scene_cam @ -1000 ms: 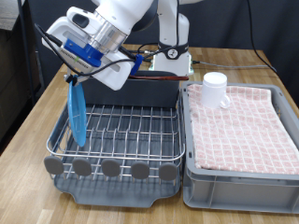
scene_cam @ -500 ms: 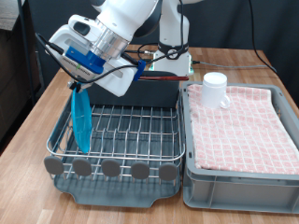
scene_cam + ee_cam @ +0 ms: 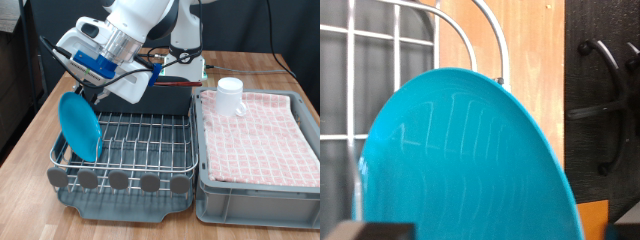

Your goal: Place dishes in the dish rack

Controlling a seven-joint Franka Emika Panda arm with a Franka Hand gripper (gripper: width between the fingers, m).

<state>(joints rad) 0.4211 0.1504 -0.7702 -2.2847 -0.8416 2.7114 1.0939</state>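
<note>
The plate [image 3: 80, 125] stands nearly upright at the left end of the rack [image 3: 135, 140], leaning so its broad blue face shows toward the camera; half a second ago it showed edge-on as a thin blue strip, so it has turned or tipped since then. Its lower edge sits among the wires by the rack's near-left corner, and its top edge meets the end effector [image 3: 91, 95], which hangs just above it at the rack's left side. The fingers are parting, letting go of the rim. In the wrist view the plate [image 3: 470, 170] fills most of the picture, with rack wires [image 3: 490, 25] and bare wooden worktop [image 3: 535, 60] behind it.

The arm has shifted slightly lower and rightward compared with the earlier frames. The mug [image 3: 231, 96] stands as before on the pink checked cloth [image 3: 260, 135] in the grey bin [image 3: 255, 200] to the right of the rack, well apart from the end effector. Both rack and bin rest on the worktop [image 3: 35, 140]
</note>
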